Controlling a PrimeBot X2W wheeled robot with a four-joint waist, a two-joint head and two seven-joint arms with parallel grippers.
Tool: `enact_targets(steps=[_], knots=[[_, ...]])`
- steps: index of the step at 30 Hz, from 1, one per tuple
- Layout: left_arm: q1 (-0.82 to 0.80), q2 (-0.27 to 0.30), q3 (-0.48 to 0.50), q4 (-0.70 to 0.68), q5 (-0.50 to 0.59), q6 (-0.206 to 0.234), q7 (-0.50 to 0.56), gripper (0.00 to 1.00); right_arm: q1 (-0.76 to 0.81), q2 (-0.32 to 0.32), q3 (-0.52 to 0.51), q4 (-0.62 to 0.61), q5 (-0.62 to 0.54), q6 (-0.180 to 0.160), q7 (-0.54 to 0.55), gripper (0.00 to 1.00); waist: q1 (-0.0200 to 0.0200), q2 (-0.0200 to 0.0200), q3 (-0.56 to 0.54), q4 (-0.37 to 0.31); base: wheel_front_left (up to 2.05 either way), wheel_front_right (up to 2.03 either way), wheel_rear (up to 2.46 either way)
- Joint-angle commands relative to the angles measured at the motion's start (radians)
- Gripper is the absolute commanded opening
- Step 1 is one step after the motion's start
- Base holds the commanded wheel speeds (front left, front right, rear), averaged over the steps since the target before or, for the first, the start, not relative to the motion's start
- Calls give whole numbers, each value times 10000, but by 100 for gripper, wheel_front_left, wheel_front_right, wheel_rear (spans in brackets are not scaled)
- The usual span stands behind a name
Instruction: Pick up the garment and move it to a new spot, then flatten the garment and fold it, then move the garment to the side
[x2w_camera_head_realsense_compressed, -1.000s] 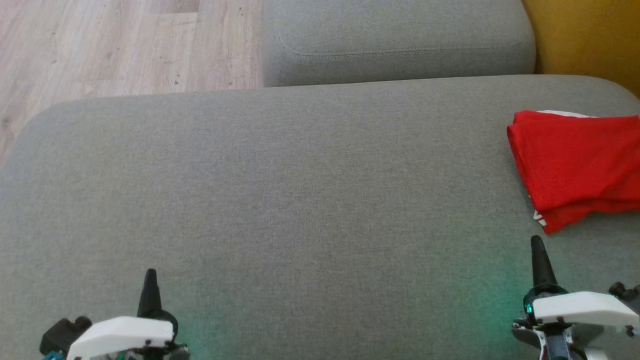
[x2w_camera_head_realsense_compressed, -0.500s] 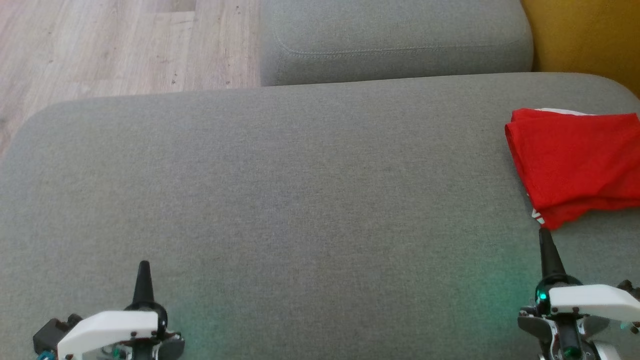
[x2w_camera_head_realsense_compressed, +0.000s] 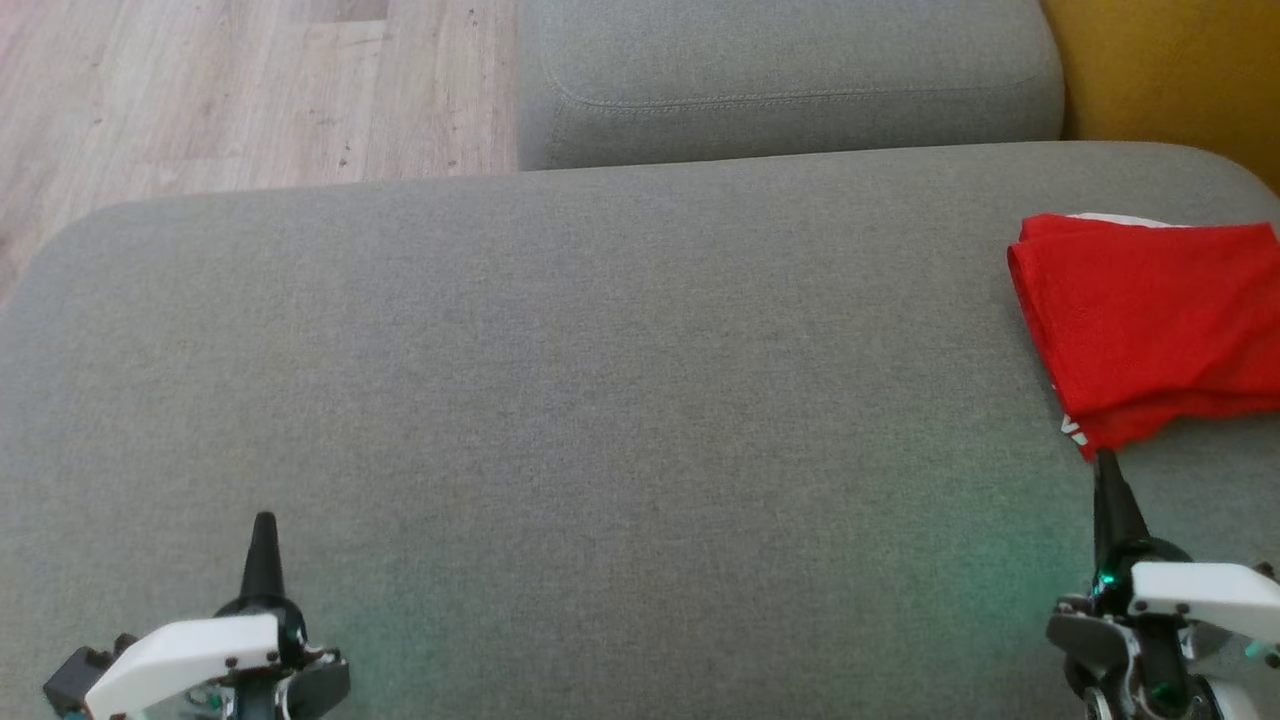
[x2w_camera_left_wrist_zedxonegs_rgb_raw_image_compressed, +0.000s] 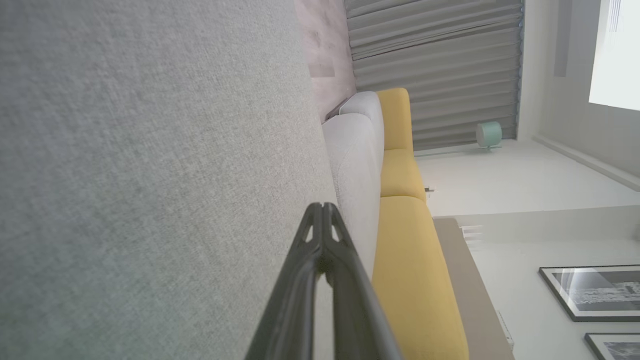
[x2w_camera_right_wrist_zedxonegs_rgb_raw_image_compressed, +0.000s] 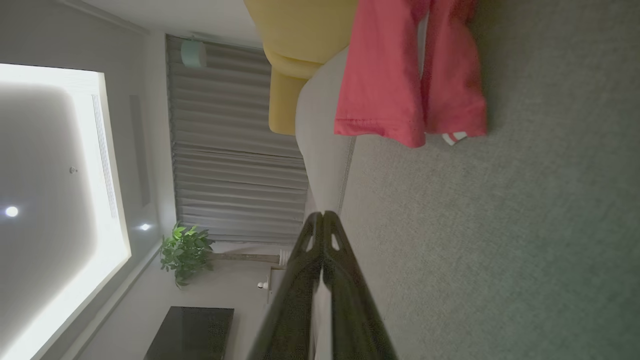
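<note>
A matt grey sofa seat (x2w_camera_head_realsense_compressed: 600, 350) of coarse woven cloth carries a red garment (x2w_camera_head_realsense_compressed: 1150, 320) of soft, fine-knit fabric. The floor (x2w_camera_head_realsense_compressed: 200, 90) is pale, grained wood plank. The left gripper (x2w_camera_head_realsense_compressed: 264, 522) and right gripper (x2w_camera_head_realsense_compressed: 1103, 462) show matt dark plastic beneath smooth white shells.

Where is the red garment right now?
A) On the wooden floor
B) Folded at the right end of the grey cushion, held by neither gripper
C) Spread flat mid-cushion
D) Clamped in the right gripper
B: the red garment lies folded on the grey cushion at its right end. The right gripper is shut on nothing, and the right wrist view shows bare cushion between it and the cloth.
</note>
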Motion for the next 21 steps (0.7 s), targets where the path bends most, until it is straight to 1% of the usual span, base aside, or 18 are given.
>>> enact_targets(steps=[1, 14, 21], knots=[[-645, -20, 459, -280, -269, -136, 130, 0, -669, -197, 113, -391, 377, -7, 93, 0, 0, 0, 4, -8, 0, 0, 0], [-873, -187, 1004, -240, -1339, -500, 442, 0, -875, -190, -98, -417, 1862, -7, 407, 0, 0, 0, 27, -68, 0, 0, 0], [-879, -195, 1023, -239, -1356, -508, 454, 0, -881, -174, -125, -416, 1875, -7, 431, 0, 0, 0, 27, -70, 0, 0, 0]])
